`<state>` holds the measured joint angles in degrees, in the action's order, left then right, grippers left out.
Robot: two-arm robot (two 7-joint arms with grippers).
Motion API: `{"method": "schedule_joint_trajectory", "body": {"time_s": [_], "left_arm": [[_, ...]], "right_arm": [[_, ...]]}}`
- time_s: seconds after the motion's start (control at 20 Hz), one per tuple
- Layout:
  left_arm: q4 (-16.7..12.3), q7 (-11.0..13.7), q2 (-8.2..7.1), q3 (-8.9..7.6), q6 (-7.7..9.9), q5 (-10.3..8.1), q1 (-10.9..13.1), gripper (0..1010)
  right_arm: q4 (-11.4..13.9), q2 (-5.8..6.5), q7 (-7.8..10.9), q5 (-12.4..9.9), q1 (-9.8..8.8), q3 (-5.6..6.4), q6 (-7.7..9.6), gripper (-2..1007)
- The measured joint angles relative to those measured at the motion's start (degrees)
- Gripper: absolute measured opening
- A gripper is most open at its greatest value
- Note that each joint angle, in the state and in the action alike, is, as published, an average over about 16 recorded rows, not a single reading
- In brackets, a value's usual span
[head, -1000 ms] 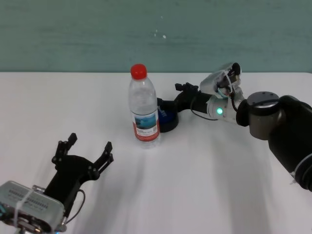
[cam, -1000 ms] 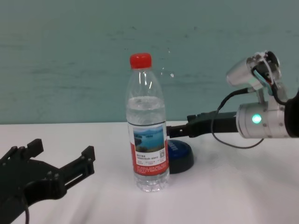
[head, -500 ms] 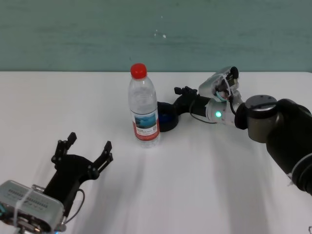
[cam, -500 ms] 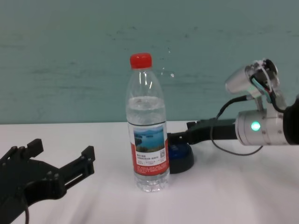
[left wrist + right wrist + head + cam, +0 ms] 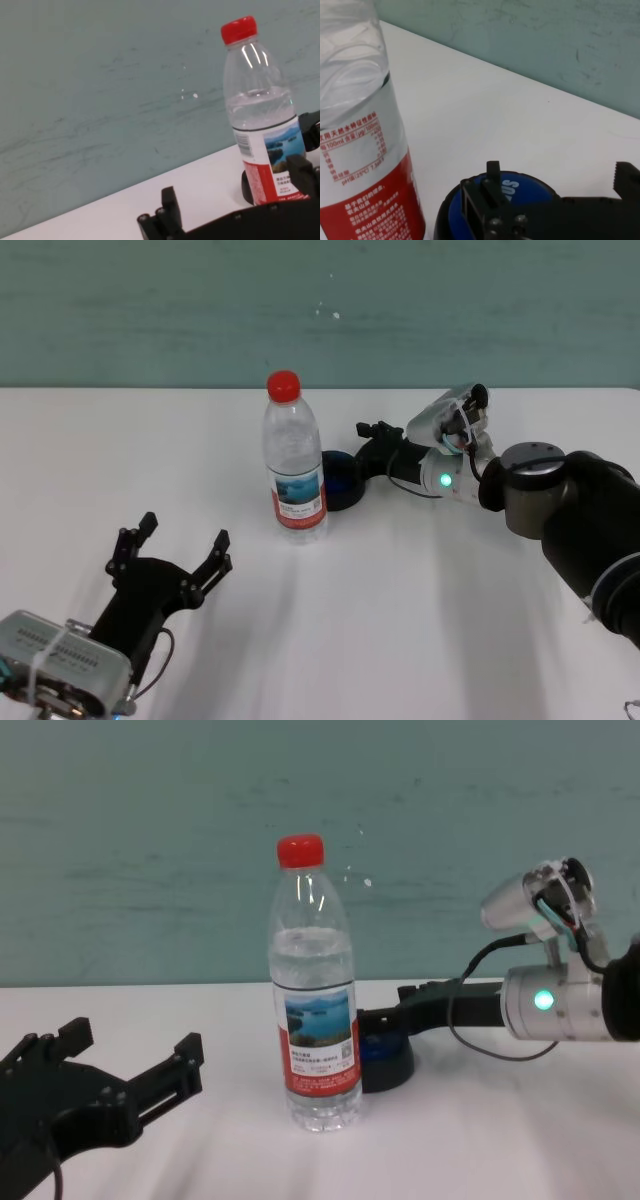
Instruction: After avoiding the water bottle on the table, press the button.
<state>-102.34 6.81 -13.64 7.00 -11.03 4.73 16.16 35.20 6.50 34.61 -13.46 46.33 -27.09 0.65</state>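
We see the water bottle [image 5: 294,462] standing upright near the middle of the table [image 5: 400,610], its long axis vertical and its red cap pointing straight up, with the lake label facing us. Just behind it and to its right sits the button [image 5: 340,480], dome up on its black base, close beside the bottle; we cannot tell whether the two touch.

Our right gripper [image 5: 368,447] reaches in from the right, its arm lying low and roughly level along the table, pointing toward the bottle. In the right wrist view its fingers [image 5: 492,187] stand spread apart, only the left one over the blue dome [image 5: 512,192]; whether it touches the dome we cannot tell. In the chest view the gripper tip [image 5: 385,1018] lies right on top of the button [image 5: 390,1060].

Compared with a second ago, the right gripper has come lower and closer over the button, where before it hung a little above and to the side. The bottle has not shifted.

Our left gripper [image 5: 175,558] is held above the near left of the table, fingers splayed wide, well apart from the bottle, unchanged.
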Motion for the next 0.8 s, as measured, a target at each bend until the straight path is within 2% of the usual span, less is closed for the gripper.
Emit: {"method": "schedule_joint_trajectory", "body": {"time_s": [0.15, 0.3, 0.8], "left_arm": [[0.0, 0.0, 0.0, 0.0, 0.0, 0.0, 0.0, 1000], [0.0, 0.0, 0.0, 0.0, 0.0, 0.0, 0.0, 1000], [0.0, 0.0, 0.0, 0.0, 0.0, 0.0, 0.0, 1000]], "right_arm": [[2.07, 0.41, -0.26, 0.12, -0.76, 0.31, 0.41, 1004], [5.31, 1.13, -0.7, 0.09, -1.85, 0.59, 1.05, 1004], [19.19, 4.82, -2.84, -0.96, -6.22, 1.03, 3.77, 1004]]}}
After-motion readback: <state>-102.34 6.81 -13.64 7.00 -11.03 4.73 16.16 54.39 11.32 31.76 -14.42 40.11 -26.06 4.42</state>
